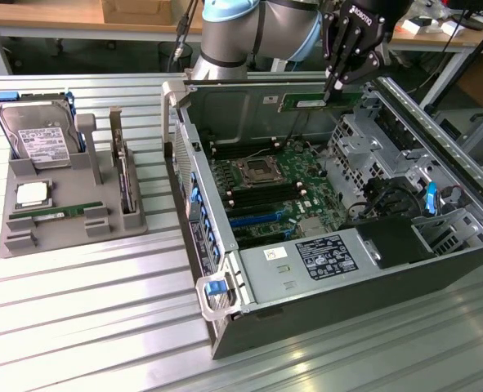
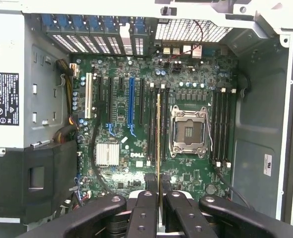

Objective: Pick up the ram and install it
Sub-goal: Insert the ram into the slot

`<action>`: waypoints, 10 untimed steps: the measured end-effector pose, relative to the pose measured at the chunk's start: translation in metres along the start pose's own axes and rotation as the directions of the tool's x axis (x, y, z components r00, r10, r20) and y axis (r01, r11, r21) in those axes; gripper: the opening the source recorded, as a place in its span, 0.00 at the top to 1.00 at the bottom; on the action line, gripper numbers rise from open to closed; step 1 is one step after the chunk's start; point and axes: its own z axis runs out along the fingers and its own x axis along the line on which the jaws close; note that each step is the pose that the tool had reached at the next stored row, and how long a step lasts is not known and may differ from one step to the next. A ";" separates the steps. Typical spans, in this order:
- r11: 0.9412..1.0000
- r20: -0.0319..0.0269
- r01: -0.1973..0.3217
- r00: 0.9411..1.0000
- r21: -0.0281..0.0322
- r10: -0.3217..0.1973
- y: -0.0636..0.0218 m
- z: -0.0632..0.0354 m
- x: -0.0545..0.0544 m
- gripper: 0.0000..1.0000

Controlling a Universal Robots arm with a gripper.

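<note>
Ribbed metal bench carries an open computer case lying on its side. Above the case's motherboard, near the case's far wall, the pincer is clamped near the middle of the ram, a narrow green stick held level and on edge. In the wrist view the ram hangs edge-on over the memory slots beside the processor socket. Beside the case, on the exterior view's left, sits a grey tray with a hard drive.
</note>
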 end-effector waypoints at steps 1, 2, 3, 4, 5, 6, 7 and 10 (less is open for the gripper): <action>1.000 0.000 0.000 1.000 0.000 0.000 0.0000 0.0002 0.000 0.87; 1.000 0.000 0.000 1.000 0.000 0.000 0.0000 0.0004 0.000 0.87; 1.000 0.000 0.000 1.000 0.000 0.000 0.0000 0.0007 0.000 0.87; 1.000 0.000 0.000 1.000 0.000 0.000 0.0000 0.0009 0.000 0.87; 1.000 0.000 0.000 1.000 0.000 0.000 0.0000 0.0010 0.000 0.87; 1.000 0.000 0.000 1.000 0.000 0.000 0.0000 0.0013 0.000 0.87; 1.000 0.000 0.000 1.000 0.000 0.000 0.0000 0.0017 0.000 0.87; 1.000 0.000 0.000 1.000 0.000 0.000 -0.0001 0.0029 0.000 0.87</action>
